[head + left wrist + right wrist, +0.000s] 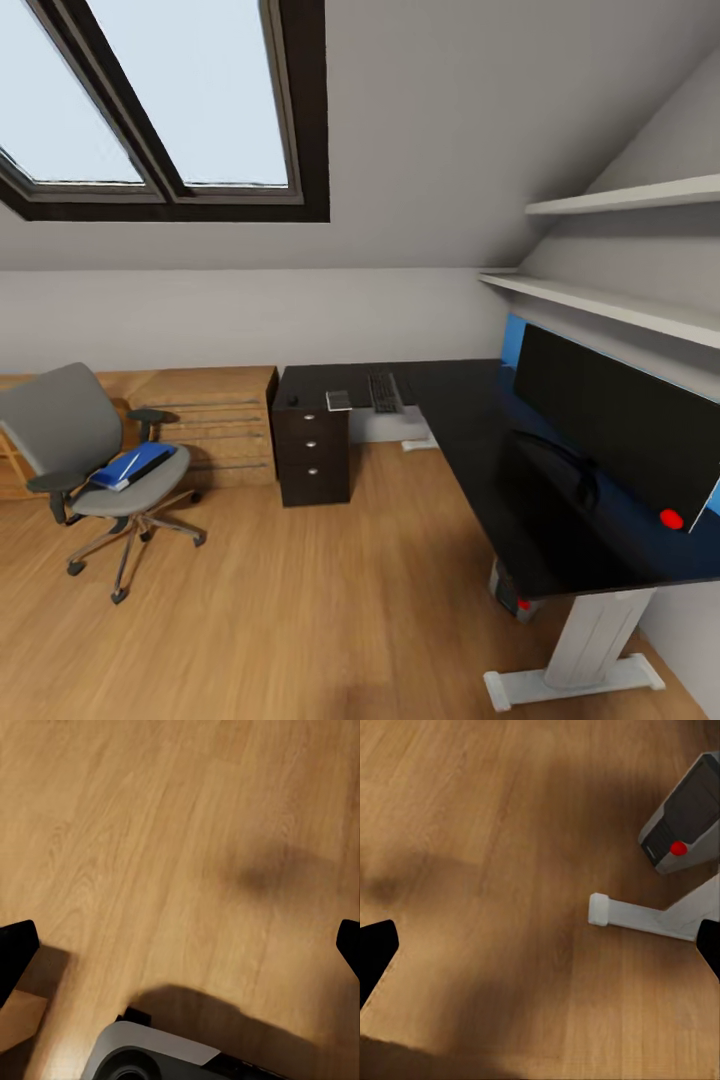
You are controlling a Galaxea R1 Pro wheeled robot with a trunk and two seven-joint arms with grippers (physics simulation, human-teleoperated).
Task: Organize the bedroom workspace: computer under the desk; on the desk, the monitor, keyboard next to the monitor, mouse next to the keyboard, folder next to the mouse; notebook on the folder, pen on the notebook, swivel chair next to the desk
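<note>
The robot stands back in the bedroom, surveying. The counter [470,420] runs from frame centre to lower right, with the monitor [610,420] at right, the keyboard [384,391] and what may be the notebook [339,400] at its far end, and the computer [684,817] beneath. At left, the folder [130,466] lies on the swivel chair [75,440] — likely the next fetch, calling for a drive leftward. Both pairs of fingers are spread wide, empty, over the floor [180,832].

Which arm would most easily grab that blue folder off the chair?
Probably the left: the folder lies on the swivel chair at the left of the head view. Both grippers hang open over bare floor, so the robot must drive closer first.
</note>
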